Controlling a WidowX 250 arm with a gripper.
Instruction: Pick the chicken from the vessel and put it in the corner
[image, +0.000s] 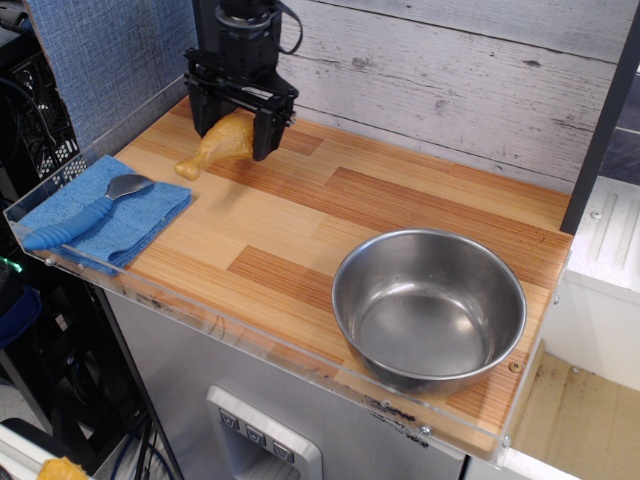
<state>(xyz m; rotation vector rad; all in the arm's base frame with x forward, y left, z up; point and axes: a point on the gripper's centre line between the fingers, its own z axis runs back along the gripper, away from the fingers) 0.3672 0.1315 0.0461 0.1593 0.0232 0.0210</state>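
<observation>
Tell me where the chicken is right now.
The chicken is clamped in the gripper at the table's far left, close to the dark post, bone tip pointing toward the blue cloth, well away from the empty vessel.

Vessel: brushed steel, soft satin sheen. Table: striped wood laminate, smooth satin, clear acrylic edge. Chicken: matt golden plastic. Gripper: matt black. Wall: rough whitewashed planks. Panel: blue-grey woven fabric. Cloth: blue, textured.

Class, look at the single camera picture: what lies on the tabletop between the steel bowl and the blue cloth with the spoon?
Nothing: between the vessel and the blue cloth this view shows only bare wooden tabletop.
</observation>
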